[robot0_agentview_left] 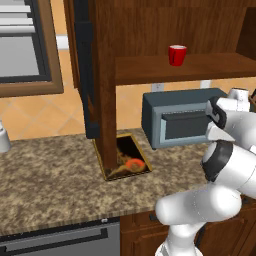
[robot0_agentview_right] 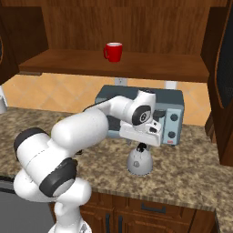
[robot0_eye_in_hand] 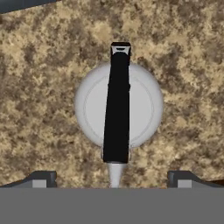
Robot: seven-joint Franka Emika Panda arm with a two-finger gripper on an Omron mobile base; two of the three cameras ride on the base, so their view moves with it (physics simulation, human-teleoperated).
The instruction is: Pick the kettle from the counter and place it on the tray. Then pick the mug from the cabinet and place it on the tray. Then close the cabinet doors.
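So from my seat here, the gripper (robot0_eye_in_hand: 112,179) hangs right above the kettle (robot0_eye_in_hand: 118,105), looking straight down on it. In the hand view I see the round pale body with the black handle (robot0_eye_in_hand: 117,103) running across the top, and the two fingertips (robot0_eye_in_hand: 43,178) sit far apart at either side of the frame, so the jaws are wide open with nothing between them. They don't touch the kettle.

In the right base view the kettle (robot0_agentview_right: 139,161) stands upright on the granite counter (robot0_agentview_right: 191,168), just in front of the grey toaster oven (robot0_agentview_right: 170,111), with the hand directly over it.

The tray (robot0_agentview_left: 131,157) lies flat on the counter (robot0_agentview_left: 50,185) to the left of the toaster oven (robot0_agentview_left: 172,120), in the left base view. Its near end with the orange patch is in plain sight, but part of it is hidden behind an open cabinet door (robot0_agentview_left: 90,75), so I can't see its whole outline.

The red mug (robot0_agentview_right: 113,52) stands upright on the shelf inside the cabinet (robot0_agentview_right: 127,27), well above the oven. Both doors are swung open; the right one (robot0_agentview_right: 223,68) juts out at the edge of the right base view.

There's also a white cylinder (robot0_agentview_left: 3,136) at the far left of the counter, well apart from everything else.
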